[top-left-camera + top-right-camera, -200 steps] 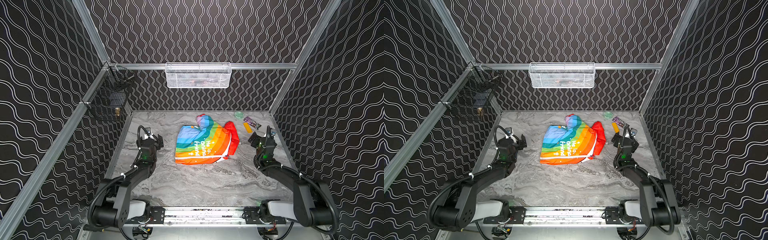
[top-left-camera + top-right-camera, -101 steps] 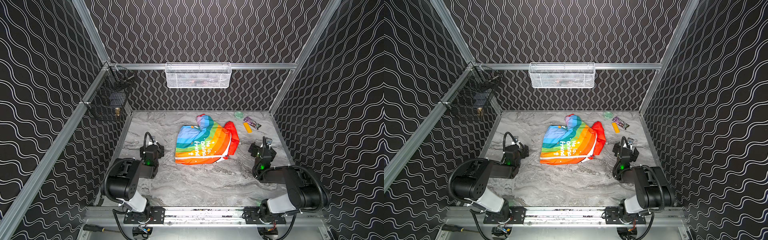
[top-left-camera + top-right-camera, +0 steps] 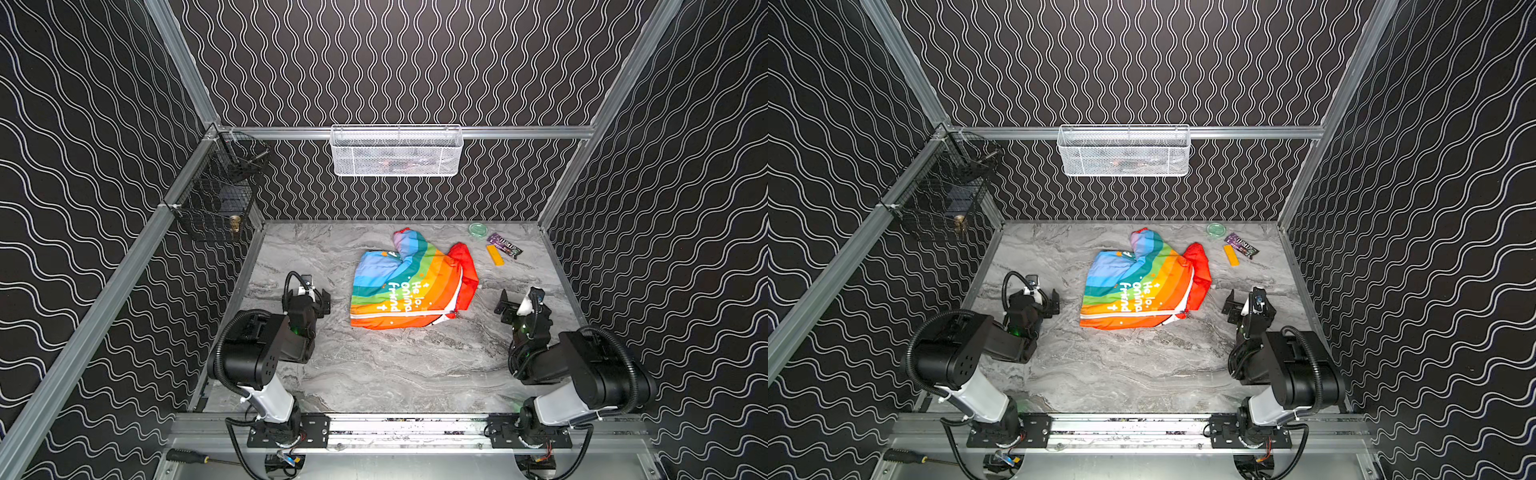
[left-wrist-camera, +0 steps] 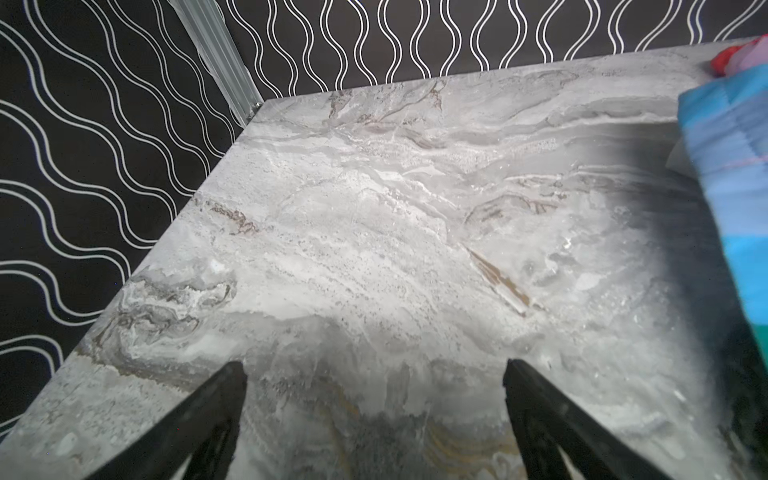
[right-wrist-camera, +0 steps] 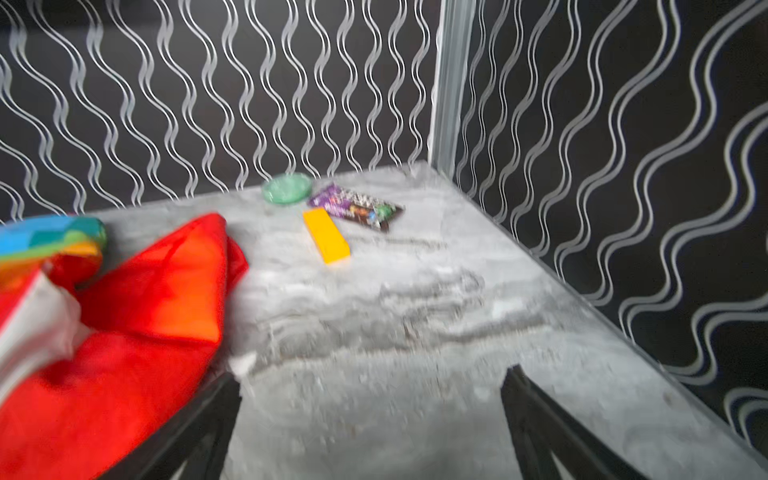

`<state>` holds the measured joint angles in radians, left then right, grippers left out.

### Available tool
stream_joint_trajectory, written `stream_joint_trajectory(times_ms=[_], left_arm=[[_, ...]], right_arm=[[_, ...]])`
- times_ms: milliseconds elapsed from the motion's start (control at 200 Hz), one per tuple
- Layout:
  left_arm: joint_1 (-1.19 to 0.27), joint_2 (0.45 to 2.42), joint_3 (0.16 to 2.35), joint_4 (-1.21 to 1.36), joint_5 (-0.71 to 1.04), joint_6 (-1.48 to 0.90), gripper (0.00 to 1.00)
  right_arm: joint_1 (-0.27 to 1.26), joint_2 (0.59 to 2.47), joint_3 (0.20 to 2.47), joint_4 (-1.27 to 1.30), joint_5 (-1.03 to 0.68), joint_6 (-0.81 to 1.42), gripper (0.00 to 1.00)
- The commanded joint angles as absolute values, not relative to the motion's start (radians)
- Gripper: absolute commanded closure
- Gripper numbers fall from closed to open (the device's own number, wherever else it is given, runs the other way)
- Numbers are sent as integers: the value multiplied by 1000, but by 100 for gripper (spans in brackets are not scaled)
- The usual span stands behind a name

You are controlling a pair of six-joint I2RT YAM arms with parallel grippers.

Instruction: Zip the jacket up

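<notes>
The rainbow-striped jacket lies crumpled at the middle of the marble table, its white lettering up and its red hood toward the right. Its white zipper runs beside the hood. My left gripper hovers open to the left of the jacket, apart from it; in the left wrist view only the blue edge of the jacket shows past the open gripper. On the jacket's right my right gripper is open and empty, one finger close by the hood.
A green lid, a purple candy packet and an orange block lie at the back right corner. A white wire basket hangs on the back wall and a black wire basket on the left wall.
Both arms have folded back, their elbows rising over the bases. The grippers drew slightly toward the front and stayed open. The jacket has not moved.
</notes>
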<state>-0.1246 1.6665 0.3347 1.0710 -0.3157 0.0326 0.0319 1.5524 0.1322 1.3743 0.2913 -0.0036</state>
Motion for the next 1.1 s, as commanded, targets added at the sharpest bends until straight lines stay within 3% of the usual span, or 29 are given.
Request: stream_joint_trajectory(times_ms=[0, 90, 1091], left_arm=[[-123, 1668, 351, 1077, -328, 49, 1], [-123, 1671, 353, 1079, -328, 49, 1], [-117, 1671, 360, 1064, -314, 41, 1]], right_arm=[[34, 1554, 180, 1369, 276, -22, 1], [22, 1540, 243, 1215, 280, 12, 1], [-23, 1554, 272, 1180, 252, 47, 1]])
